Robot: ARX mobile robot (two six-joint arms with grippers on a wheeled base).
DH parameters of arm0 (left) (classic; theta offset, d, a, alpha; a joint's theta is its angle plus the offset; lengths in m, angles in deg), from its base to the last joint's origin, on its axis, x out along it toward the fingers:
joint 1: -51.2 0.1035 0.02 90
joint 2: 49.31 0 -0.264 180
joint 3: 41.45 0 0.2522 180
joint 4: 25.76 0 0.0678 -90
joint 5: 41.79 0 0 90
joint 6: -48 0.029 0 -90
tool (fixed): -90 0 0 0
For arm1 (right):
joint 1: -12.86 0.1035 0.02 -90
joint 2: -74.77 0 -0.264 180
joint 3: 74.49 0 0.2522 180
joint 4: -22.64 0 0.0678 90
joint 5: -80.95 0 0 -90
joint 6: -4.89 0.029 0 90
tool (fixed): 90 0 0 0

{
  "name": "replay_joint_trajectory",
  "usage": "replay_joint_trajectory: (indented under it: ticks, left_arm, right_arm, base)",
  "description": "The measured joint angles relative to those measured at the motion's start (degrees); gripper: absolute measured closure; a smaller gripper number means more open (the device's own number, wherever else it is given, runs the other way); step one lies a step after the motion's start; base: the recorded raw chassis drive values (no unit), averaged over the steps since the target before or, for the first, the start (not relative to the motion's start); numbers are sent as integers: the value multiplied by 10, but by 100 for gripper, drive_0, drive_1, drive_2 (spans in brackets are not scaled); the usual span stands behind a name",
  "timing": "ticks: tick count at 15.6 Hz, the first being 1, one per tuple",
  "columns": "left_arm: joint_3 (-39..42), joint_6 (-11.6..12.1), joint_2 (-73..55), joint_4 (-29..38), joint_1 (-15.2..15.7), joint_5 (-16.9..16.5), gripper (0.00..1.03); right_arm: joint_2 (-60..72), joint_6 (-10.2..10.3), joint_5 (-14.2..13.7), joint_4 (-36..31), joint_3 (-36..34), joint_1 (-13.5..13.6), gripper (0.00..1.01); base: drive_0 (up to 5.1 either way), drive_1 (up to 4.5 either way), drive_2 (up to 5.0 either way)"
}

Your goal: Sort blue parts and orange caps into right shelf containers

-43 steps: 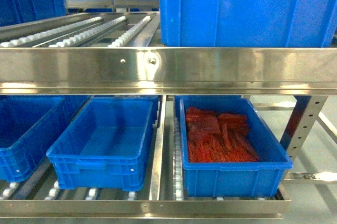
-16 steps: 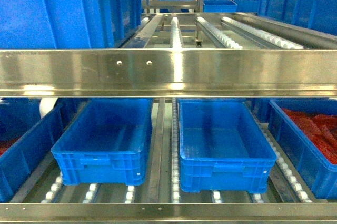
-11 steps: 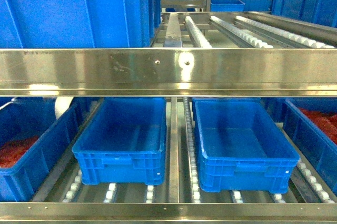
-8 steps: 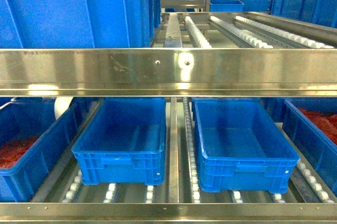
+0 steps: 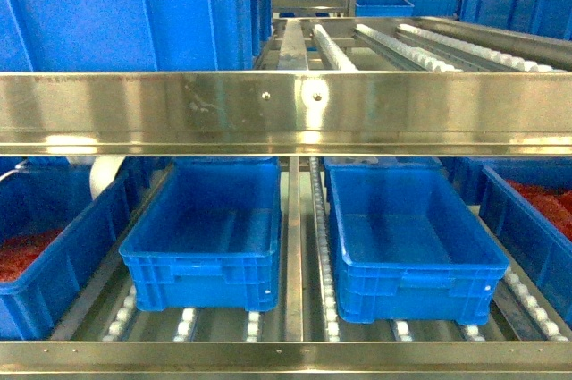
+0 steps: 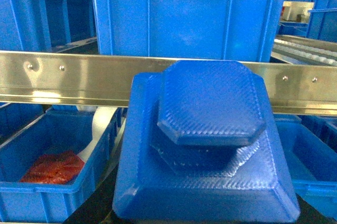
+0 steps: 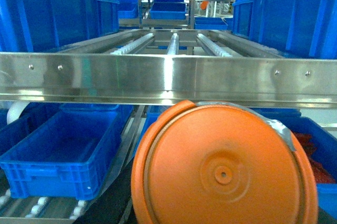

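Note:
A blue part (image 6: pixel 210 129), a square base with an octagonal raised top, fills the left wrist view and hangs in the air close to the camera. It hides my left gripper's fingers, which hold it from below. A round orange cap (image 7: pixel 224 166) with concentric rings fills the lower right wrist view the same way and covers my right gripper's fingers. Two blue containers (image 5: pixel 204 228) (image 5: pixel 411 237) sit side by side on the lower roller shelf, both with nothing inside. Neither gripper shows in the head view.
A steel shelf rail (image 5: pixel 286 112) crosses in front at mid height. Outer crates at far left (image 5: pixel 36 255) and far right (image 5: pixel 536 210) hold red pieces. Large blue crates (image 5: pixel 134 9) stand on the upper rollers. A white roll (image 5: pixel 105 174) sits in the left crate.
The head view swung from a shelf section with a red-filled crate to the two empty crates. Over the last half second the view shifted only slightly; the crates stayed put.

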Motion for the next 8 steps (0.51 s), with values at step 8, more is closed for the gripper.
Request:
replay_joint_trajectory:
  ticks: [8]
  left_arm:
    - [0, 2, 0, -3, 0, 0, 61]
  right_arm:
    - [0, 0, 0, 2, 0, 0, 55]
  base:
    - [0, 0, 0]
